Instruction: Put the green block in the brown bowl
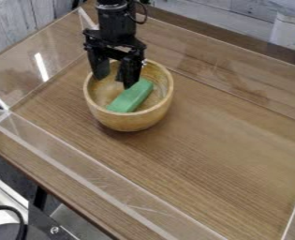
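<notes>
When looking across the wooden table, can see the brown bowl standing on it, left of centre in the view. Above and partly inside the bowl, can make out the black gripper, spread wide, pinching nothing. Can find the green block inside the bowl, lying slantwise.

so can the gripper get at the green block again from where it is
Probably yes: the gripper hangs open over the brown bowl, right beside the green block, and nothing covers the block.
</notes>
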You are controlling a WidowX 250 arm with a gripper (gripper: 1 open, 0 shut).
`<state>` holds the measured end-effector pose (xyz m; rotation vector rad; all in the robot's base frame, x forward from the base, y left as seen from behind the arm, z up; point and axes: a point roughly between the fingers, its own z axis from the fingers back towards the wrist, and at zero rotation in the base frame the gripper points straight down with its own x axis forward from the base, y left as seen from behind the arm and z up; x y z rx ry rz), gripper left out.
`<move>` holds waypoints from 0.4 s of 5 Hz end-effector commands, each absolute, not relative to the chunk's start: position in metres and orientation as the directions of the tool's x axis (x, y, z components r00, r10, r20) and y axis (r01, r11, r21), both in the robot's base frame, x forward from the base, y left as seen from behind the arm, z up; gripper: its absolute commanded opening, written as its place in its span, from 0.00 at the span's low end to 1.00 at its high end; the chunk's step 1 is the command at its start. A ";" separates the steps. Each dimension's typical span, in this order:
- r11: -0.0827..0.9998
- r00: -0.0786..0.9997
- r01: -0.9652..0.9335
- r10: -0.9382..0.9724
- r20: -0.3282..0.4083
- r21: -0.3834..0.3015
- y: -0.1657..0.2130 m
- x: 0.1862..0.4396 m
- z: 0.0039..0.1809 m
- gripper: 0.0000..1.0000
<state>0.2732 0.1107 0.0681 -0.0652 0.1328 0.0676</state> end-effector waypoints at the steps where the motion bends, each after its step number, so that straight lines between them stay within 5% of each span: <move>1: 0.997 0.997 -0.074 0.074 -0.013 -0.032 0.117 0.283 0.115 1.00; 2: 0.997 0.998 -0.067 0.068 0.019 -0.023 0.115 0.286 0.143 1.00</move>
